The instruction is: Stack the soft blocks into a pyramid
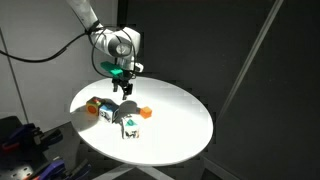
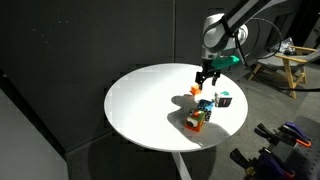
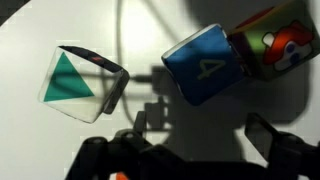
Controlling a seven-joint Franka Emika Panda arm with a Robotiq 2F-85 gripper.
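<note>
Just below the spread tool lie the soft blocks.

We see round white worktop, brightly lit, before black backdrop; wooden chair sits well apart on grey floor.

The table top is white and smooth with a soft sheen; its material cannot be told. The blue block looks matt and cloth-like, with soft rounded edges. The white block has a smooth printed face. The orange-red block is printed and faintly glossy. The backdrop is matt black.
</note>
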